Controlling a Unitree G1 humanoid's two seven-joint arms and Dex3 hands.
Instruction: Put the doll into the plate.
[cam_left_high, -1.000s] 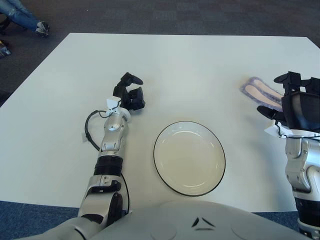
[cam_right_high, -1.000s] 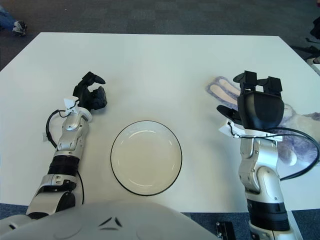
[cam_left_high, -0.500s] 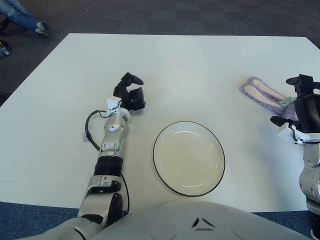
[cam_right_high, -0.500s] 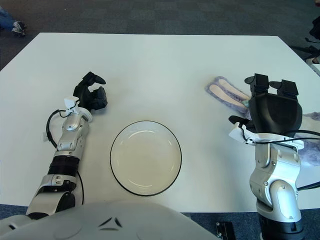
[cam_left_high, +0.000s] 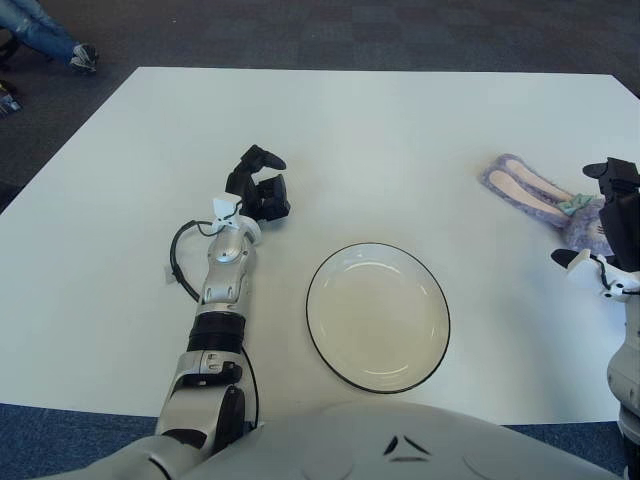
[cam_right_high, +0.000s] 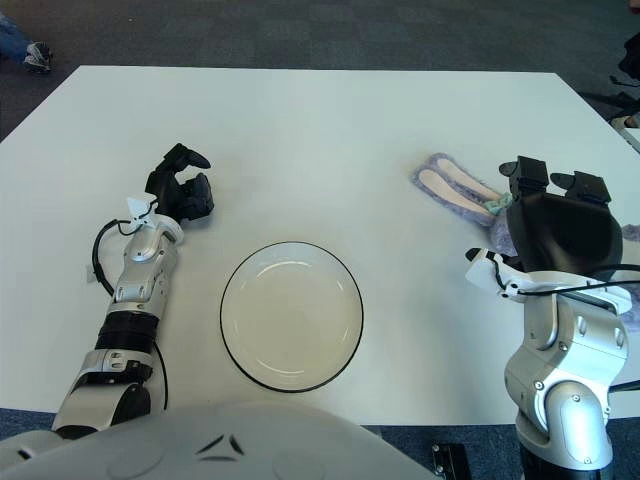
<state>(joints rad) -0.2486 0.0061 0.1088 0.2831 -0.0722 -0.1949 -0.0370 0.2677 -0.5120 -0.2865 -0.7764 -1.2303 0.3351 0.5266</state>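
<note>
Right hand (cam_right_high: 557, 222) farther right, over doll (cam_right_high: 470, 197)

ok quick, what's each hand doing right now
Left hand: curled shut, holding nothing, left of the plate.
Right hand: over the doll; grip cannot be told.

head stereo pair, facing down, table (cam_left_high: 400, 130)

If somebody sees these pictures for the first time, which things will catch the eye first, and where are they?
The empty white plate with a dark rim sits in the middle near the table's front edge. To its right, the purple long-eared doll lies on the table, partly hidden behind the right hand, which shows over its body. The left hand shows on the table to the left of the plate, fingers curled and holding nothing.
</note>
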